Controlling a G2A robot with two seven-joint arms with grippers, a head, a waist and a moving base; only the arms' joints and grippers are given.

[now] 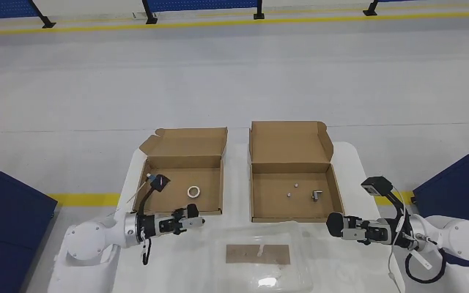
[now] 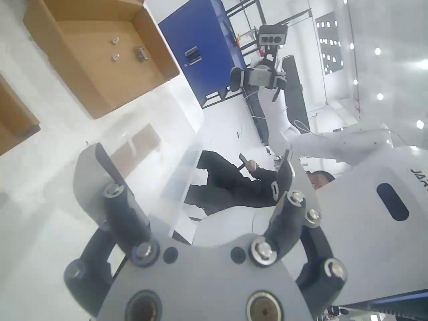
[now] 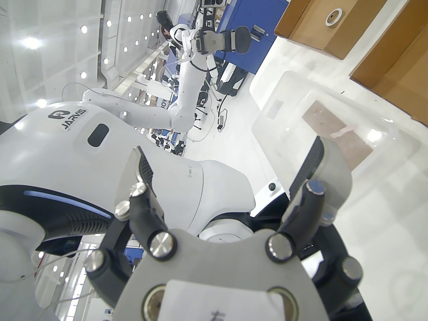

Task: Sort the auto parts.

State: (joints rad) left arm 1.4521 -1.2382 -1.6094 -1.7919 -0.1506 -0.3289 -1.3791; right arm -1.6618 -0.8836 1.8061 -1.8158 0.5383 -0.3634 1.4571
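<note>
The left gripper (image 1: pixel 193 217) and the right gripper (image 1: pixel 334 224) are both wide open and empty, near the front of the table (image 1: pixel 238 192). A white ring (image 1: pixel 193 192) lies in the left box (image 1: pixel 167 192). A bracket (image 1: pixel 316 195) and two small nuts (image 1: pixel 289 195) lie in the right box (image 1: pixel 289 143).

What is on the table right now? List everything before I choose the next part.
open brown cardboard box: one, brown, far side of the table, ahead of the left arm
white ring: one, white, inside that box
second open brown cardboard box: one, brown, beside the first, ahead of the right arm
small silver metal parts: two, silver, inside the second box
silver metal bracket: one, silver, same box, beside them
clear plastic tray: one, transparent, near edge, between the arms
flat brown cardboard sheet: one, brown, at the tray's bottom
white table: one, white
left gripper: one, open, empty
right gripper: one, open, empty
</note>
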